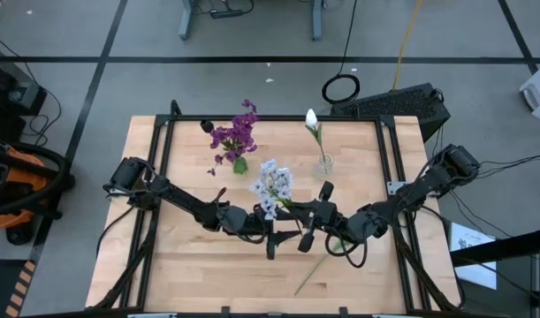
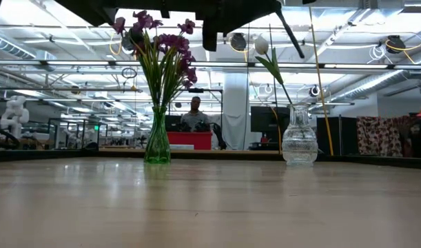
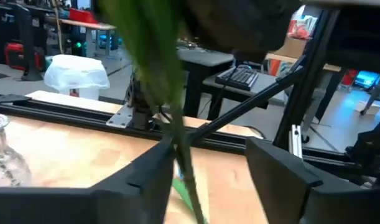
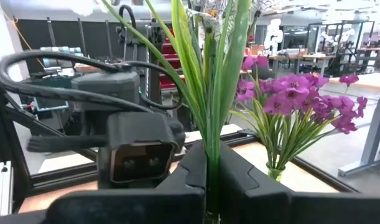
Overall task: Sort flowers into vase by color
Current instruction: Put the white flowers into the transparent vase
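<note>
A pale lilac flower [image 1: 271, 185] on a leafy green stem [image 4: 209, 124] is held above the table's middle by my right gripper [image 4: 207, 171], which is shut on it. My left gripper [image 3: 214, 180] is open right beside it [image 1: 270, 237], and the stem [image 3: 177, 146] passes between its fingers, close to one finger [image 3: 146, 180]. Several purple flowers [image 2: 162, 48] stand in a green vase [image 2: 157, 145] at the far left of centre. One white bud [image 2: 262, 45] stands in a clear glass vase [image 2: 300, 141] to its right. My right gripper pinches the lilac flower's stem and leaves [image 4: 208, 158] between its two fingers, below the blossoms, with the fingers across the stem. The flower is lifted clear of the table, and another long stem [image 1: 307, 274] lies on the table toward the near edge. My left gripper: I cannot tell whether the stem touches its finger.
The two vases [image 1: 240, 164] [image 1: 323, 166] stand just beyond the grippers. The black frame rails [image 1: 389, 177] run along the table's sides. Mostly bare wood [image 1: 190, 265] lies toward the near edge. A person [image 2: 195, 114] sits in the room far behind the table.
</note>
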Action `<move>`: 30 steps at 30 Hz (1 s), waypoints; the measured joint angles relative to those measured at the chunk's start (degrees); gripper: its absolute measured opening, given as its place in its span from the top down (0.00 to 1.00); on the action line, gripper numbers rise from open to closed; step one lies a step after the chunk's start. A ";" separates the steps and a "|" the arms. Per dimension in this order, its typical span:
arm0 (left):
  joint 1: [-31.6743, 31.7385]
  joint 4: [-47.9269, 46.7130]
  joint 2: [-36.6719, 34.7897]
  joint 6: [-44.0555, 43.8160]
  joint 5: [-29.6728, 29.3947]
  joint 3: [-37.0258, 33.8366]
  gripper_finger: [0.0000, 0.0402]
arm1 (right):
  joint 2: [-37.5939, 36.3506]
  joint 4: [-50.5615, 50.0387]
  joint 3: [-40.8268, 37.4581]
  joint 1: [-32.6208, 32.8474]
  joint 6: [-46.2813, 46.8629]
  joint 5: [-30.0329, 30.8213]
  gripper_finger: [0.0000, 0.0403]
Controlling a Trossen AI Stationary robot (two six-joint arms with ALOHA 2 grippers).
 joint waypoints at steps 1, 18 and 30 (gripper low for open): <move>0.08 -0.18 0.00 -0.01 -0.02 0.00 0.53 | -0.02 0.26 0.00 0.03 -0.43 0.01 0.99; 1.11 -7.08 0.07 -1.54 -1.46 0.00 0.94 | -0.59 -1.50 -0.02 2.48 0.88 0.67 0.87; 1.11 -14.78 0.07 -1.58 1.62 0.00 0.96 | -2.80 -7.12 -0.02 9.75 7.17 9.32 0.60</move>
